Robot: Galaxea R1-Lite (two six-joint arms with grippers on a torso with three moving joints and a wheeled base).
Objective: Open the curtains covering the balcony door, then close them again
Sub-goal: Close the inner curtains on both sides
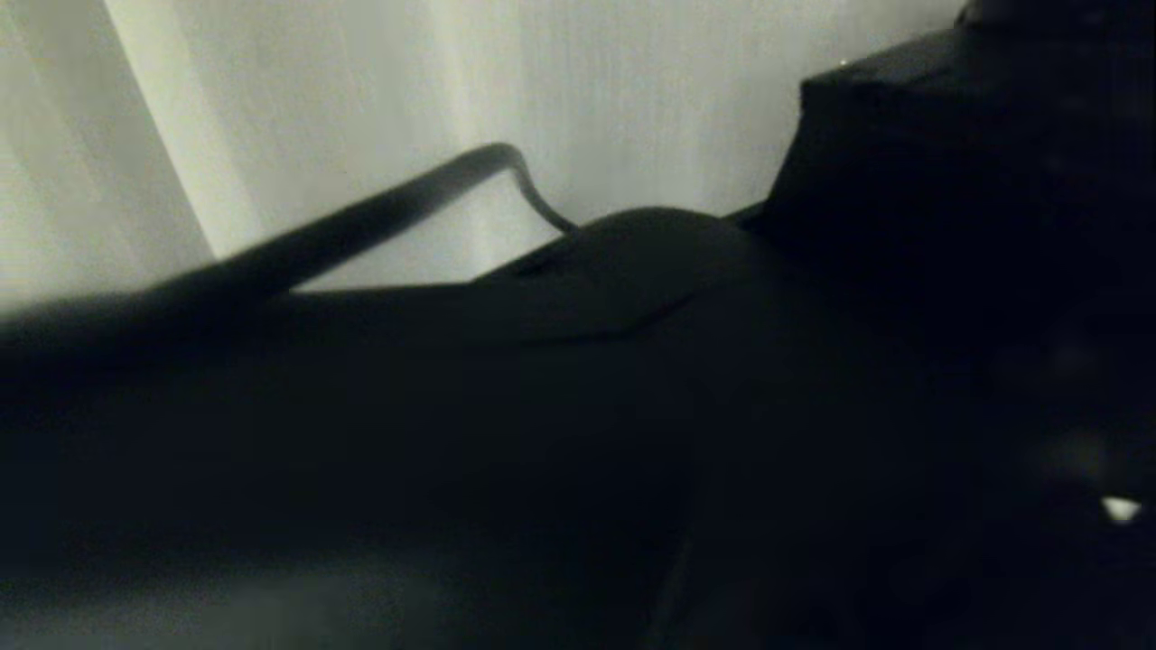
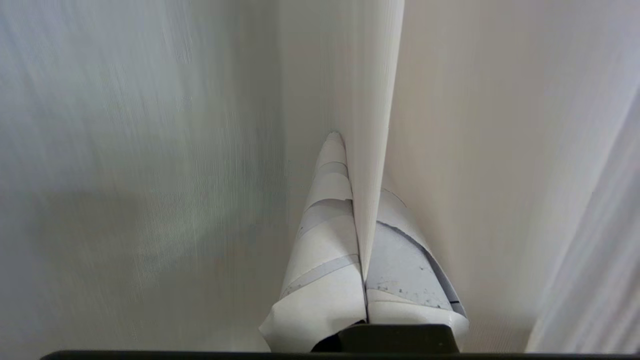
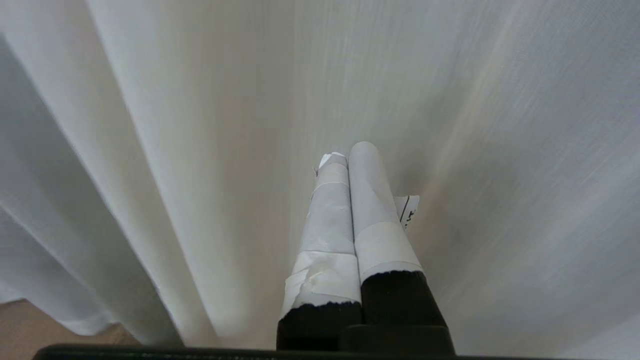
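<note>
Cream pleated curtains (image 2: 150, 125) fill the left wrist view. My left gripper (image 2: 360, 160), its fingers (image 2: 325, 240) wrapped in white tape, is shut on a vertical fold of curtain (image 2: 372, 90) that runs between them. In the right wrist view my right gripper (image 3: 347, 152) is shut with nothing in it, pointing at the hanging curtains (image 3: 200, 125). In the head view the curtains (image 1: 632, 90) show only along the top. The balcony door is hidden behind the fabric.
A dark arm (image 1: 542, 406) close to the head camera blocks most of that view, with a thin cable (image 1: 506, 158) arching over it. A strip of tan floor (image 3: 30, 330) shows under the curtain hem in the right wrist view.
</note>
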